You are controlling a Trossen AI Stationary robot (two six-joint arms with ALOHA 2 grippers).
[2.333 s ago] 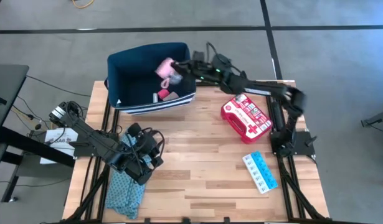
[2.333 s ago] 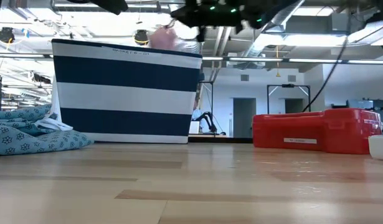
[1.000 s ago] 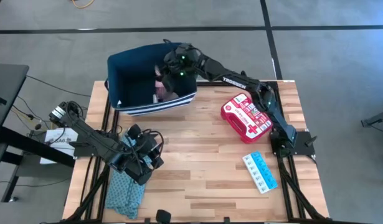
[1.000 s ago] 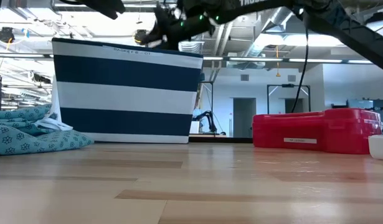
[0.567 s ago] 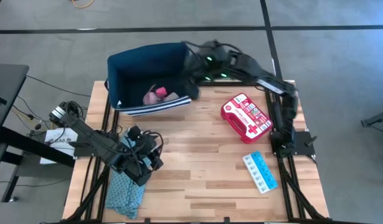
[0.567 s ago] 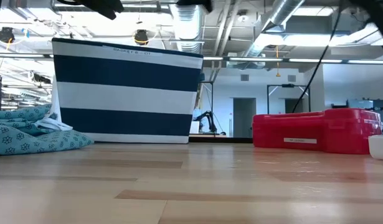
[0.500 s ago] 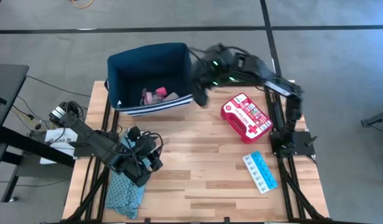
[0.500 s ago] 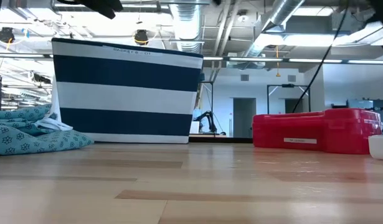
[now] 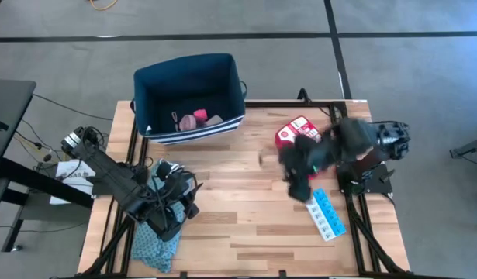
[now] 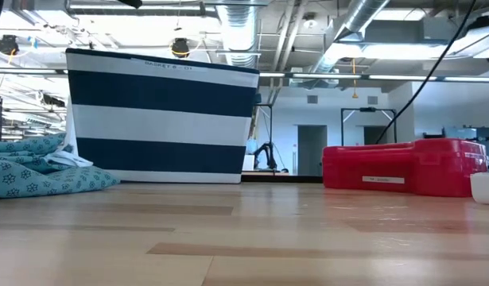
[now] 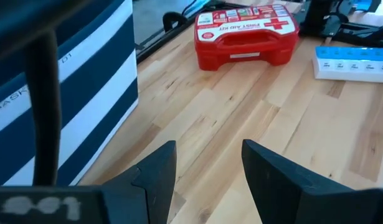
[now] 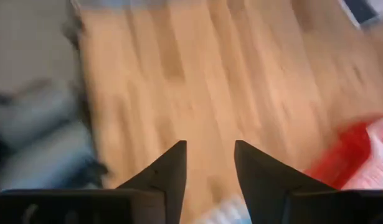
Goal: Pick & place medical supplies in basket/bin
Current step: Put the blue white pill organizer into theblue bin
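While my right gripper (image 9: 300, 183) hangs at right-centre — jaws parted, empty — I'd square it over the pill organizer (image 9: 324, 214) before descending; left gripper (image 9: 174, 211) idles open, lower left.

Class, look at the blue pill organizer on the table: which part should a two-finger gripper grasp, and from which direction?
Grip the pill organizer across its narrow width, near mid-length, coming straight down. It lies flat as a long thin strip on the table, so only its long sides fit between the fingers.

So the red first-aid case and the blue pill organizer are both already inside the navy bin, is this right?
No. Both lie on the table: the high view shows the red first-aid case and blue pill organizer outside the navy bin.
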